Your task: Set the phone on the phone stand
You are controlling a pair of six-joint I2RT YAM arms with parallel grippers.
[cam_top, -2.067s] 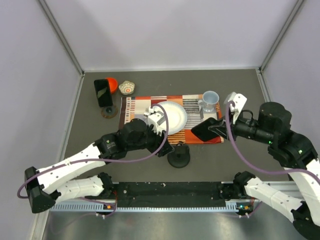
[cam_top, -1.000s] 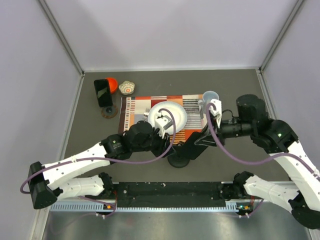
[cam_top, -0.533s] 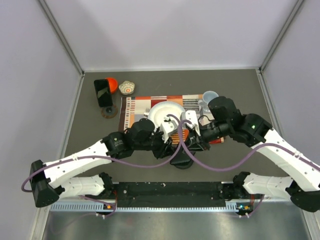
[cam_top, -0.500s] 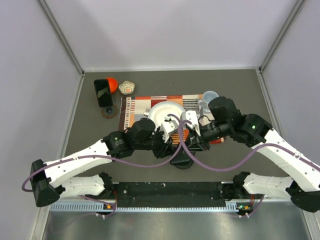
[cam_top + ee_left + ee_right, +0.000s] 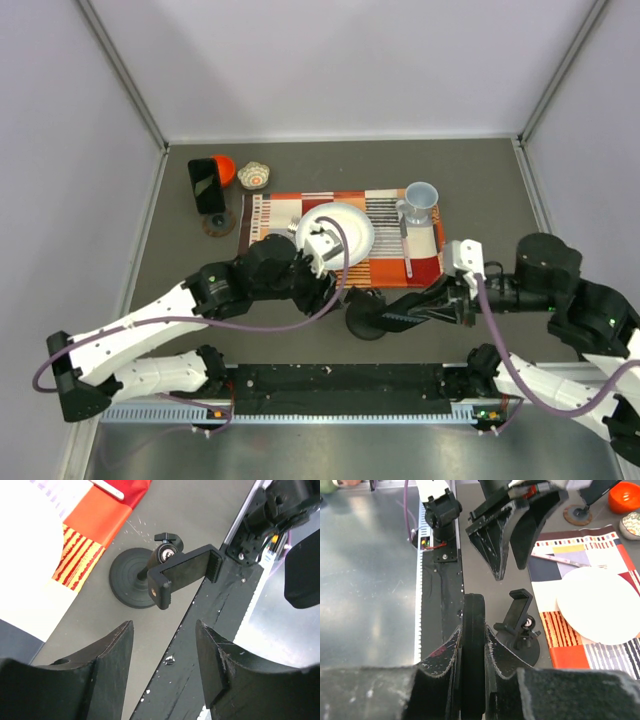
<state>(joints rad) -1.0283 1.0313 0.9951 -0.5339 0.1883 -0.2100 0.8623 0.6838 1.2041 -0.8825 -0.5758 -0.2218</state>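
The phone (image 5: 473,611), a thin black slab seen edge-on, is clamped between my right gripper's (image 5: 473,630) fingers. From above, the phone (image 5: 408,317) points left from the right gripper (image 5: 443,302), high over the table near the front rail. The phone stand (image 5: 209,190), a dark tilted plate on a round brown disc, stands far off at the back left, beside an orange bowl. My left gripper (image 5: 164,630) is open and empty, hovering over the table edge just left of the black clamp post (image 5: 182,572).
A black round-based post with a clamp head (image 5: 362,314) stands between the two grippers. Behind it lies a striped placemat (image 5: 425,266) with a white plate (image 5: 345,235), a cup (image 5: 420,199) and a utensil. An orange bowl (image 5: 224,167) and a small patterned dish (image 5: 254,176) sit at the back left.
My right arm has moved toward the front, carrying the phone closer to the clamp post. The left gripper has closed slightly and barely moved.
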